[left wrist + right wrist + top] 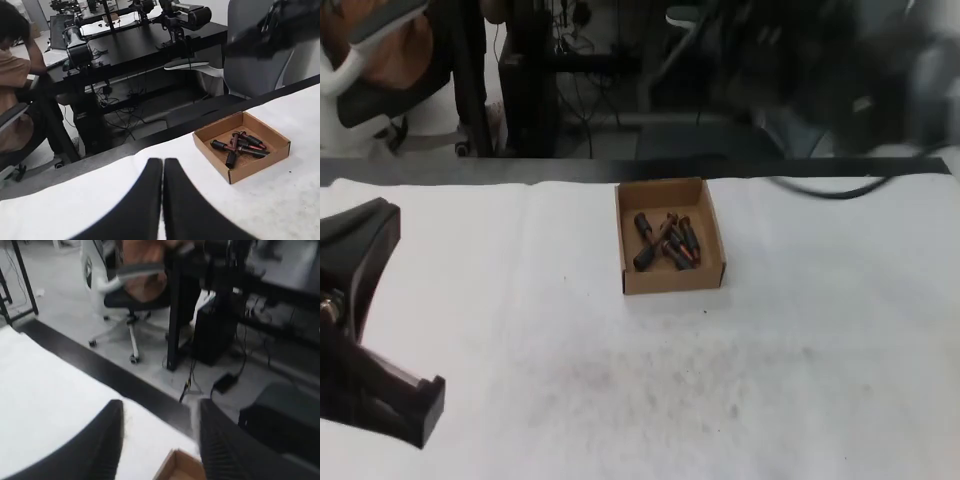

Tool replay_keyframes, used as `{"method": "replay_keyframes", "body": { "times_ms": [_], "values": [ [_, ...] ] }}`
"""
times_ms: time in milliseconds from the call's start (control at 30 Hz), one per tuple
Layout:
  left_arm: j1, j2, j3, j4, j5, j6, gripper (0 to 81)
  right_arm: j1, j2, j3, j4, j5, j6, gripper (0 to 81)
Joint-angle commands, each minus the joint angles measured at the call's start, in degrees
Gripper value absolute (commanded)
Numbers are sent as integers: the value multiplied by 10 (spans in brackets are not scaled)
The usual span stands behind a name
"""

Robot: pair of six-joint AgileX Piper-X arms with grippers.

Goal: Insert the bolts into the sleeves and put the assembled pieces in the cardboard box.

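The cardboard box (668, 281) stands open at the middle back of the white bench. Several dark bolt-and-sleeve pieces (666, 240) with reddish ends lie crossed inside it. In the left wrist view the box (250, 169) with the pieces (239, 145) is ahead, well apart from my left gripper (162, 161). That gripper is shut, its two black fingers pressed together with nothing held. My left arm (360, 330) is at the bench's left edge. My right gripper (160, 412) is open and empty, high above the bench's far edge, with a corner of the box (176, 466) just below it.
White cloth (620, 380) covers the bench, with a black strip (470, 168) along its far edge. Part of my right arm is at the back right. Beyond the bench are desks, an office chair (132, 295) and a seated person.
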Motion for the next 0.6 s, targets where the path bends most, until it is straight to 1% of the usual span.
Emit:
{"method": "replay_keyframes", "body": {
  "times_ms": [0,33,67,200,267,300,367,400,433,467,500,533,567],
  "values": [
    [15,-15,14,-22,-4,30,18,3,-94,42,-10,-7,-38,431],
    [25,-20,21,-38,-1,31,18,3,-137,63,-15,-6,-41,431],
    [40,-27,29,-62,17,32,18,0,-167,80,-19,0,-42,431],
    [124,-45,58,-155,84,69,18,-17,-303,162,-26,42,-56,427],
    [183,-45,62,-173,129,80,18,-28,-368,194,-26,47,-56,427],
    [215,-45,64,-178,170,80,18,-35,-403,212,-26,53,-56,427],
    [276,-45,64,-186,222,80,18,-45,-471,242,-23,68,-56,420],
    [311,-42,65,-186,247,80,18,-48,-503,259,-11,81,-59,402],
    [346,-38,66,-186,276,77,18,-51,-534,276,6,91,-61,365],
    [380,-32,68,-186,309,68,18,-51,-560,293,24,100,-61,308],
    [413,-22,72,-186,358,52,18,-50,-590,307,48,106,-61,246],
    [438,-14,78,-186,412,32,18,-50,-617,326,72,106,-60,130],
    [468,-3,86,-186,454,12,18,-50,-642,348,95,106,-60,38]
  ]
}}
